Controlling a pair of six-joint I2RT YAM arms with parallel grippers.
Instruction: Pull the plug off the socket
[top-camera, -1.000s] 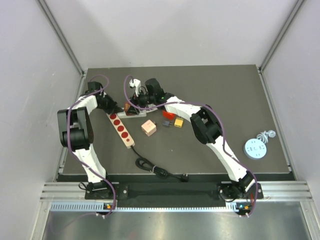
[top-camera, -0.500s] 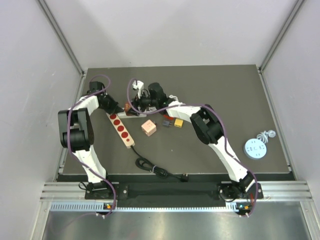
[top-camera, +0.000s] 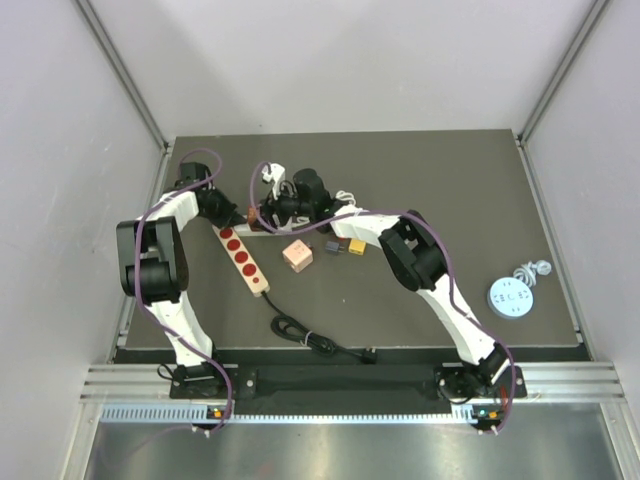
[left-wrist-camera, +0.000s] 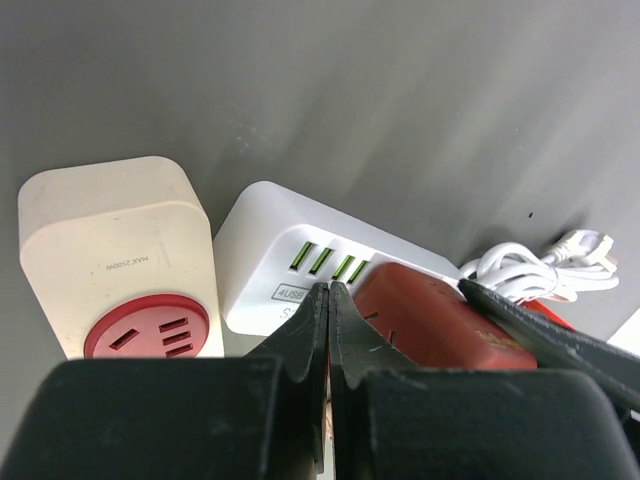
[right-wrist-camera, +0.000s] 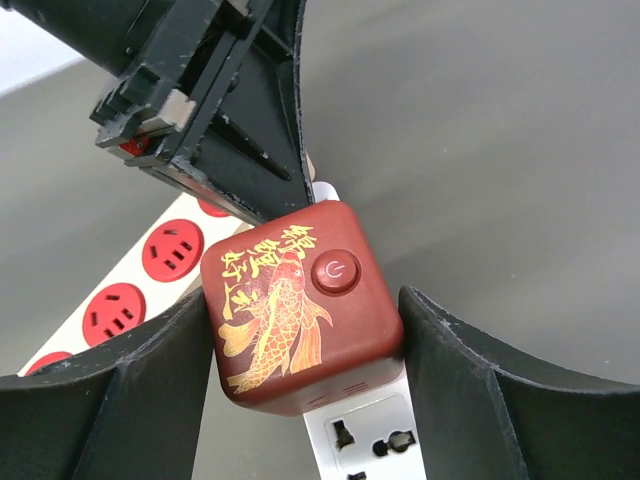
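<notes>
Plug (right-wrist-camera: 300, 325) sits clamped in your right pincer (right-wrist-camera: 305, 298); pull straight off while the closed, empty left pincer (left-wrist-camera: 328, 292) pins the strip (left-wrist-camera: 265, 235).

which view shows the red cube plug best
Right wrist: the red cube plug fills the middle, fish print and button plain. Left wrist shows one partly hidden side; top external only a speck.

- Table (top-camera: 450, 190): dark grey, matte top, walled on three sides.
- Beige power strip (top-camera: 245, 258): red sockets, laid diagonally at left.
- White socket strip (left-wrist-camera: 262, 262): USB ports, laid just beside the beige strip's far end.
- Pink cube (top-camera: 297, 255): set near the centre.
- Yellow block (top-camera: 357, 246) and dark block (top-camera: 332, 247): placed side by side.
- Black cable (top-camera: 305, 337): coiled near the front edge.
- White disc (top-camera: 511, 297): placed at right, with a white coiled cord (top-camera: 533, 269) just beside it.
</notes>
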